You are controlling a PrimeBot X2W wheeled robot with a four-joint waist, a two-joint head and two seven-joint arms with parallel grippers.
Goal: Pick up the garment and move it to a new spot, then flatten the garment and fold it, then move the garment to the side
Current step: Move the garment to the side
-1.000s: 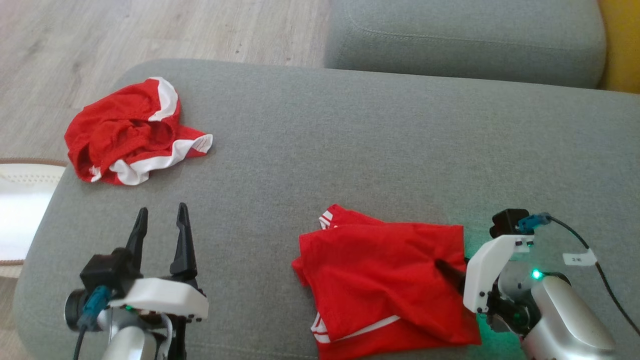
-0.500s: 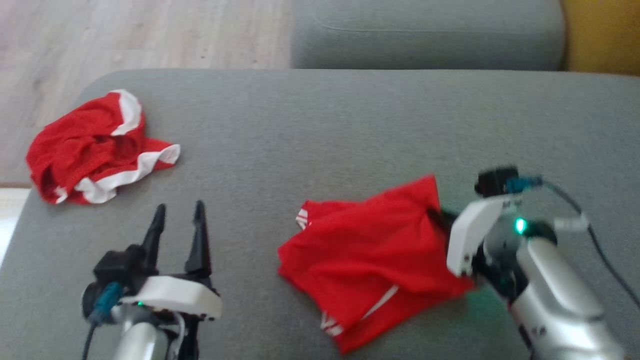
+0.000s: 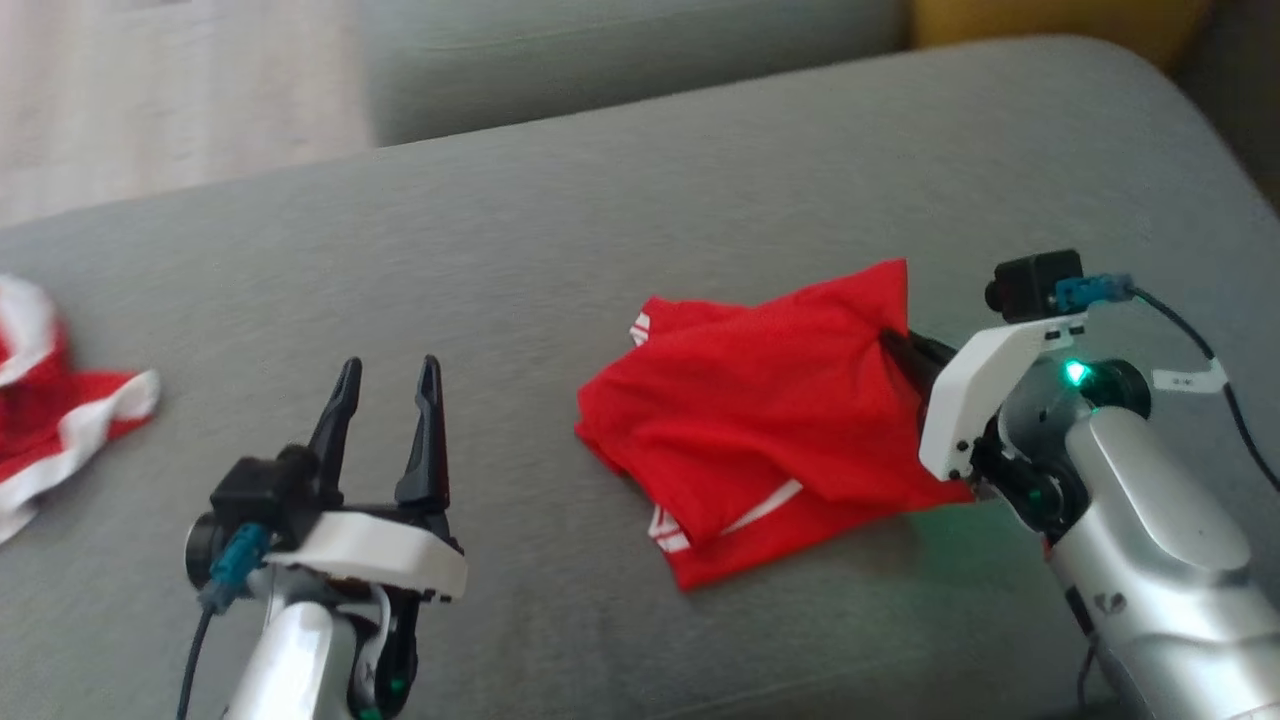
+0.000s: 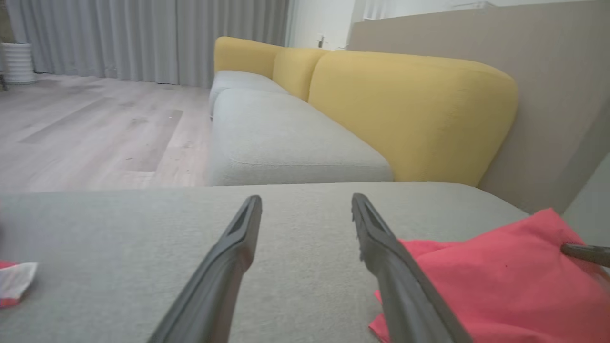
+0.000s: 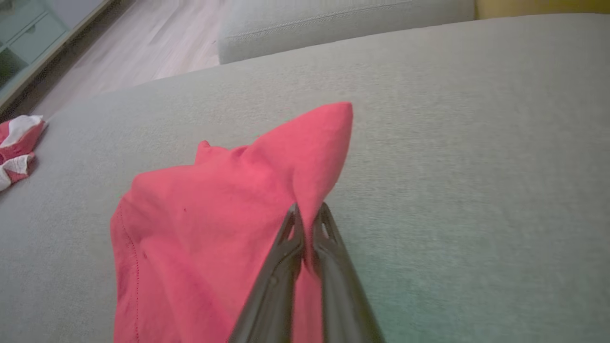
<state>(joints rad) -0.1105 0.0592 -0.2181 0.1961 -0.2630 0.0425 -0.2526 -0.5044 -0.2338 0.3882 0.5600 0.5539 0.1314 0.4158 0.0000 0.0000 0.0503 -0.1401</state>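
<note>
A folded red garment [image 3: 770, 410] with white trim lies on the grey sofa cushion [image 3: 600, 230], its right edge lifted. My right gripper [image 3: 888, 345] is shut on that raised edge; in the right wrist view the cloth [image 5: 228, 209] is pinched between the closed fingers [image 5: 307, 214] and peaks above them. The left gripper [image 3: 388, 368] hovers open over bare cushion to the garment's left. Between its spread fingers in the left wrist view [image 4: 307, 200] there is nothing, and the garment [image 4: 495, 281] sits at the right.
A second crumpled red and white garment [image 3: 50, 400] lies at the cushion's far left edge. Another grey seat cushion [image 3: 600, 60] sits beyond, with a yellow backrest [image 4: 405, 105] behind. Wooden floor [image 4: 95, 124] lies to the left.
The right gripper closed on the garment's right edge and lifted it, dragging the garment. The camera has swung right, so the other garment slid to the left border. Left gripper stays open.
</note>
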